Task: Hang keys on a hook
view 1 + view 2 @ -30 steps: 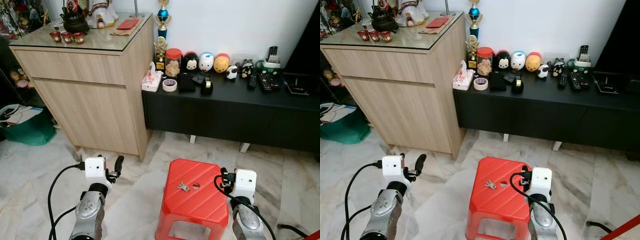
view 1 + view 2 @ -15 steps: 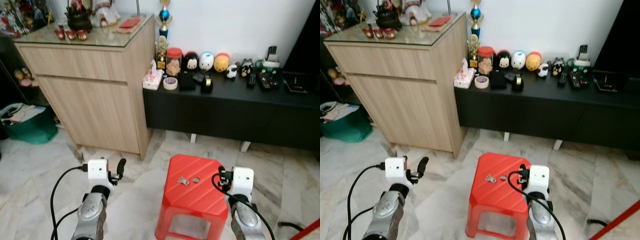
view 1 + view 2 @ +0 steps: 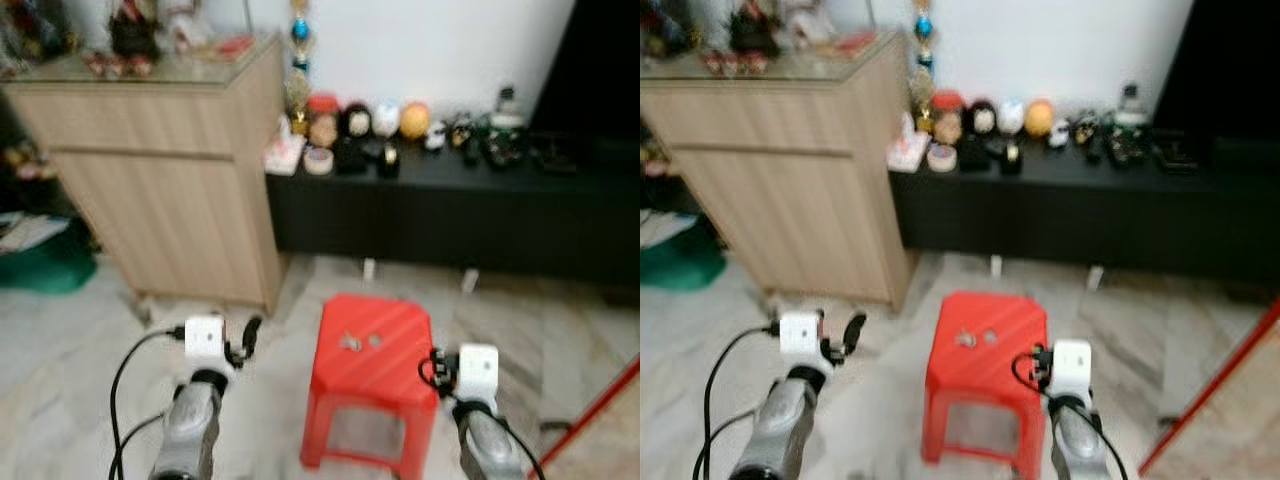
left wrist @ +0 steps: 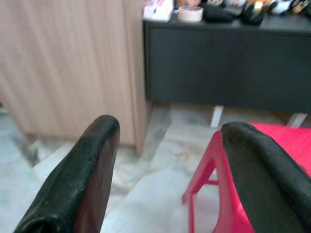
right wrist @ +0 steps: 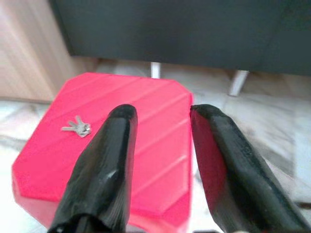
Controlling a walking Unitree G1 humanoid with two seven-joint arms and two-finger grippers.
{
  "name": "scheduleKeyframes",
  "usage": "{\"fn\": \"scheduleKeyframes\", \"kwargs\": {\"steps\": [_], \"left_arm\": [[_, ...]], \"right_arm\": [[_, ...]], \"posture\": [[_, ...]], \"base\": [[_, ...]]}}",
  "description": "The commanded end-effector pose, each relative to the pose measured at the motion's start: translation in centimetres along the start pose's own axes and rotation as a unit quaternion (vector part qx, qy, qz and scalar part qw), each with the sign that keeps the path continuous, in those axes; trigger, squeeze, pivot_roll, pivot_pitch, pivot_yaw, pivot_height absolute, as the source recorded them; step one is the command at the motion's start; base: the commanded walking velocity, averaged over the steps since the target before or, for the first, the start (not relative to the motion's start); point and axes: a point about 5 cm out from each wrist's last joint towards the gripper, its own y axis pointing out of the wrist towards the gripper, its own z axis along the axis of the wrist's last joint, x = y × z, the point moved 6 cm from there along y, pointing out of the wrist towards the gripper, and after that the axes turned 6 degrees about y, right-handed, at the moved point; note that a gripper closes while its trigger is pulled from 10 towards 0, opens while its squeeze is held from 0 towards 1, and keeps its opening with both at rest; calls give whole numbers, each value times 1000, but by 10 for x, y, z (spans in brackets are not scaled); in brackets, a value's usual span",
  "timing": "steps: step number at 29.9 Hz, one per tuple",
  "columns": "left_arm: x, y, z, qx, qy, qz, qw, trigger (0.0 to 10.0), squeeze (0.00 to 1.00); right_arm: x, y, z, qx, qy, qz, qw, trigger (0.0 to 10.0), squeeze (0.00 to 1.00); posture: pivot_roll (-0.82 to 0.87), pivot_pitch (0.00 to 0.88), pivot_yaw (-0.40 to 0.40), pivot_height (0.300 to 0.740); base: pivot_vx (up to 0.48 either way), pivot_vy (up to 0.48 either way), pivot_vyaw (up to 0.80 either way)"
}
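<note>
A small bunch of silver keys (image 5: 77,127) lies on top of the red plastic stool (image 3: 378,372), beside its centre hole. My right gripper (image 5: 160,112) hovers open at the stool's near right corner, short of the keys, with nothing between its fingers. My left gripper (image 4: 165,130) is open and empty over the floor, left of the stool (image 4: 252,160). Both head views are blurred; there the keys (image 3: 350,342) are a faint pale speck.
A light wooden cabinet (image 3: 170,180) stands at the back left. A long black low bench (image 3: 450,215) with toys and remotes runs along the wall behind the stool. Something green (image 3: 40,268) sits on the floor far left. A red bar (image 3: 600,410) slants at right.
The whole picture has shifted and blurred, so the camera moved; the stool looks smaller and farther off. The keys still lie on it, and both grippers stay open.
</note>
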Motion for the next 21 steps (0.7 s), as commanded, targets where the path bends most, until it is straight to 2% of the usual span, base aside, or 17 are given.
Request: {"fn": "scheduleKeyframes", "kwargs": {"steps": [1, 21], "left_arm": [[-3, 2, 1, -4, 2, 2, 1000, 10000, 0], [0, 5, 3, -6, 2, -3, 1000, 10000, 0]], "right_arm": [[-2, 0, 0, 3, 8, 3, 1000, 10000, 0], [-2, 1, 3, 3, -1, 15, 1000, 10000, 0]], "posture": [[-44, 0, 14, 626], [-42, 0, 12, 626]], "base": [[0, 0, 0], [0, 0, 0]]}}
